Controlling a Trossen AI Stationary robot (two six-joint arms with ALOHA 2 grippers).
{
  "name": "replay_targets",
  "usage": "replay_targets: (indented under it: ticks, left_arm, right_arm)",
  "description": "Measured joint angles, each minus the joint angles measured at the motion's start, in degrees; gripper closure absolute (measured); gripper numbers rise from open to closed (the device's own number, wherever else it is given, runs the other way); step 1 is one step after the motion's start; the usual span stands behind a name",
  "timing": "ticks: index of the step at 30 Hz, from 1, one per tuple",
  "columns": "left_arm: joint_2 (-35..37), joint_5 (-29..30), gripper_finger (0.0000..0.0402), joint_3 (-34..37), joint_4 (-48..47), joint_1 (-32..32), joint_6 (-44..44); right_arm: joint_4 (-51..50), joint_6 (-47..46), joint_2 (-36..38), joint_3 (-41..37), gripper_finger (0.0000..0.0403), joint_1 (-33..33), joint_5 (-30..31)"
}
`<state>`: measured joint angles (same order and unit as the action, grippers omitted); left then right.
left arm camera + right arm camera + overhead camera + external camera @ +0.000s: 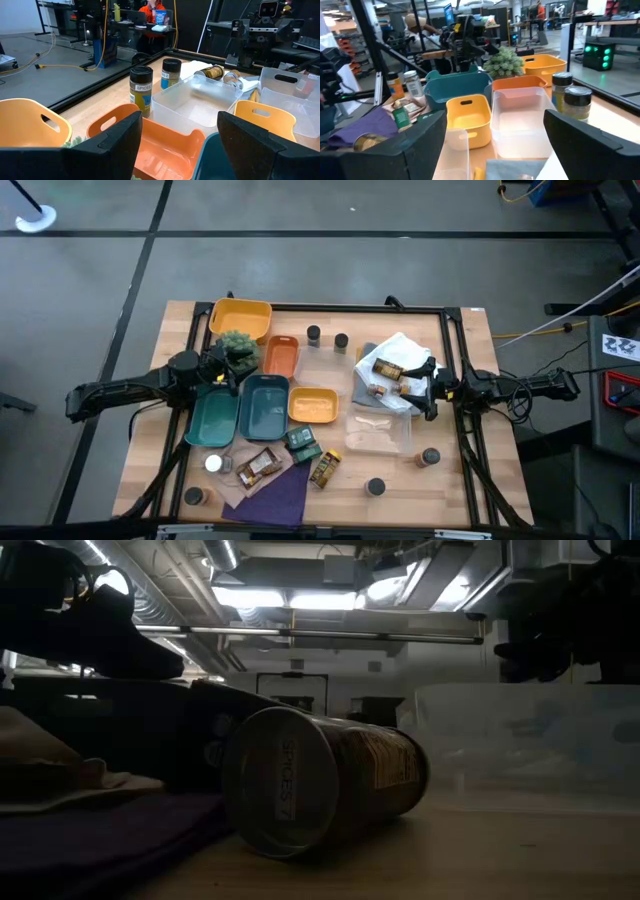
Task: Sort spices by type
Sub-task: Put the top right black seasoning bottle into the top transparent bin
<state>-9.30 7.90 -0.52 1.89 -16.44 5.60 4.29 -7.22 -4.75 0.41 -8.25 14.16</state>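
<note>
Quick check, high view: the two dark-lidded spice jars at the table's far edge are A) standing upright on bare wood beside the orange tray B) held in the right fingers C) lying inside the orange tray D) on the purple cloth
A: both spice jars stand upright on the wood, just right of the orange tray, untouched.

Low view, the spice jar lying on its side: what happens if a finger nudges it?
The spice jar is a cylinder lying on bare wood, so it would probably roll rather than slide. The purple cloth at its left might stop it that way. It looks rigid, unlikely to deform.
</note>
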Motion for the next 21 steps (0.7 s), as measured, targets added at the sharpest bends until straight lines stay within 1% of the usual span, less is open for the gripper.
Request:
replay_targets:
  ticks: [3,7,10,17,21]
  left_arm:
    - [0.00,0.00,0.0150,-0.01,-0.01,0.00,0.00]
    - [0.00,0.00,0.0150,-0.02,-0.02,0.01,0.01]
    - [-0.02,0.02,0.0150,-0.02,0.00,0.01,-0.01]
    - [0.00,0.00,0.0150,-0.01,0.00,0.00,-0.01]
    - [-0.02,0.00,0.0150,-0.02,-0.01,0.00,-1.93]
  right_arm:
    - [1.07,0.01,0.00,0.00,0.0070,0.00,2.05]
    - [2.04,0.00,0.00,0.01,0.0070,0.00,6.97]
    - [2.18,-0.03,0.00,0.01,0.0070,0.00,8.97]
    - [2.56,-4.50,0.00,0.01,0.0070,0.02,9.39]
    - [5.36,-4.76,0.01,0.35,0.0070,0.02,9.41]
